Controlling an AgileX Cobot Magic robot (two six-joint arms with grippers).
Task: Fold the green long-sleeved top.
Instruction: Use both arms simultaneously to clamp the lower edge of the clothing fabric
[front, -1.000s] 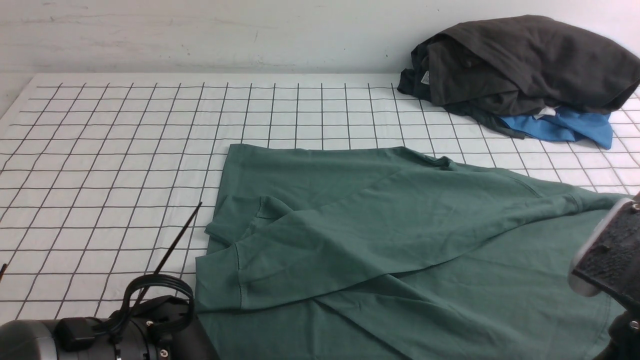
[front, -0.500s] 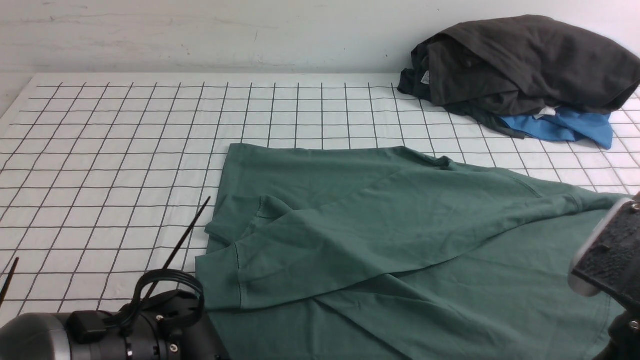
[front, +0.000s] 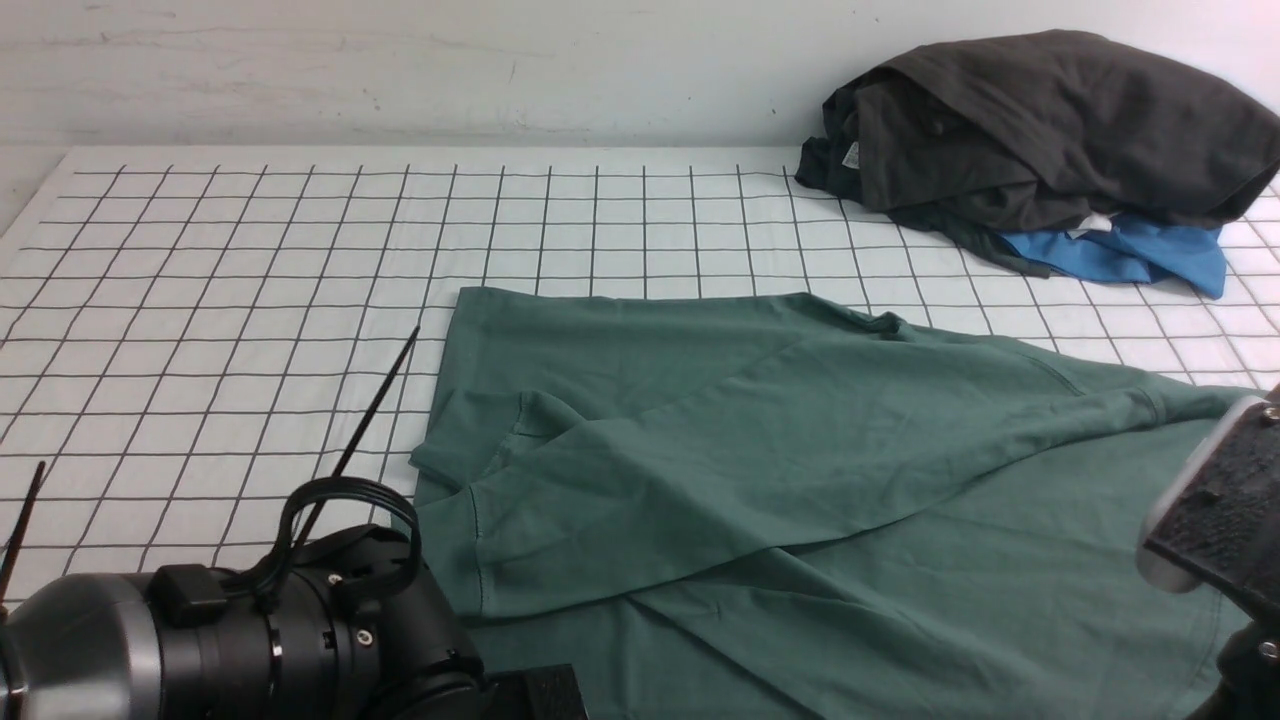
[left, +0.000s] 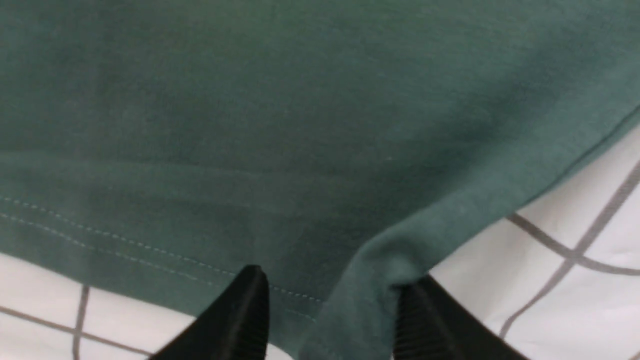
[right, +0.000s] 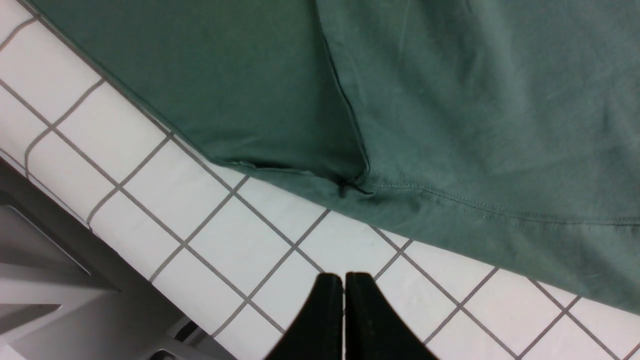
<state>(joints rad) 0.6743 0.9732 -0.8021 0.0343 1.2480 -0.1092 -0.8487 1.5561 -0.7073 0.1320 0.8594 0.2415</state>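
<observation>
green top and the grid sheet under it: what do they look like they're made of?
green top: probably a cotton-type knit with a matte finish. It drapes in soft creases and has a double-stitched hem.
grid sheet: seems to be thin white cloth printed with dark lines. It is matte and lies slightly wrinkled.
The exact fibre of either cannot be told.

The front camera sits low between the arms, facing forward over the table, with the left arm bulking in the lower left of the frame and the right arm at the right edge. The left wrist camera looks past the left tool from very near the green long-sleeved top; the right wrist camera looks past the right tool from farther off. All three share that top and the gridded table.
</observation>
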